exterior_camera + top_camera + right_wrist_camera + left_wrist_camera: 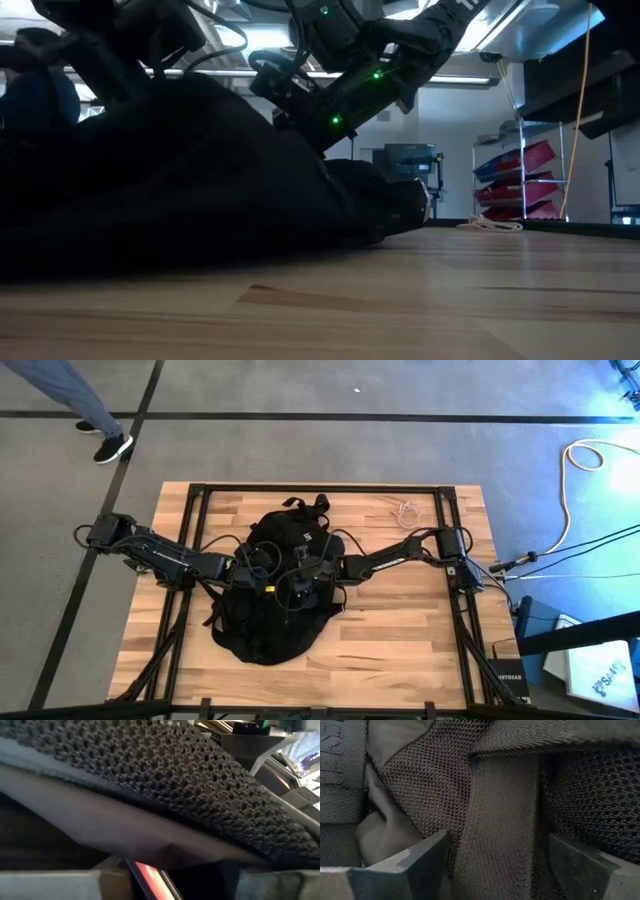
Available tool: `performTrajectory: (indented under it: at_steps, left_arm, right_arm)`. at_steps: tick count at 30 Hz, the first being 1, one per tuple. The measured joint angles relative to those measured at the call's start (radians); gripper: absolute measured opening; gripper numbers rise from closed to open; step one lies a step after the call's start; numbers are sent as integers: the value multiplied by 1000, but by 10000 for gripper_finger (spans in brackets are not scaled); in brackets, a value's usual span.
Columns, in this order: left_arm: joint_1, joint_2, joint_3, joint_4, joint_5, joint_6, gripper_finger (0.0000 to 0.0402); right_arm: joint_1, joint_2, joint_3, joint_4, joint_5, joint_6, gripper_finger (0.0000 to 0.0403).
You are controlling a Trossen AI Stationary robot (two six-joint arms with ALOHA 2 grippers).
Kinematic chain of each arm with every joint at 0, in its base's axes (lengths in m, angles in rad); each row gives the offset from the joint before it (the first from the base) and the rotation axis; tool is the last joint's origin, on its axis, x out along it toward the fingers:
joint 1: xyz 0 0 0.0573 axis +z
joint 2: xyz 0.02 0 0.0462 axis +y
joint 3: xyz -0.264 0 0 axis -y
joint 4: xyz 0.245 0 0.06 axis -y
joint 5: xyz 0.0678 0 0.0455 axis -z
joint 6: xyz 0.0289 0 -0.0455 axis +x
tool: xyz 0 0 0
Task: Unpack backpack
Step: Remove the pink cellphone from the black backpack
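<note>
Currently, both grippers work on the backpack [275,600], which lies flat at mid-table. Nearest the left gripper [492,865], its fingers [427,855] stand spread with a webbing strap [502,825] between them, mesh padding just beyond. The right gripper [170,875] is pressed under a mesh panel [165,775], with a red-edged object [150,875] between its fingers; whether they grip it cannot be determined. Judged step: gaining access to the contents. Next move requires a secure hold on fabric, then lifting clear.
</note>
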Motion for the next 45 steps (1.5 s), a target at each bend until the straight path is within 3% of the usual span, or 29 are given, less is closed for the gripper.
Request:
performTrajectory:
  at_steps: [8, 25, 30, 37, 45]
  left_arm:
    - [-1, 0, 0, 3, 7, 3, 310]
    - [-3, 0, 0, 0, 9, 19, 310]
    - [-3, 0, 0, -1, 6, 17, 310]
    - [-1, 0, 0, -3, 0, 11, 310]
    - [-2, 0, -1, -2, -1, 10, 310]
  right_arm:
    - [1, -8, 0, -33, 6, -63, 103]
    - [26, -156, -6, -265, 69, -120, 97]
    - [34, -200, -6, -335, 70, -127, 73]
    - [36, -247, -6, -450, 15, -110, 26]
    - [35, -259, -4, -527, 20, -47, 28]
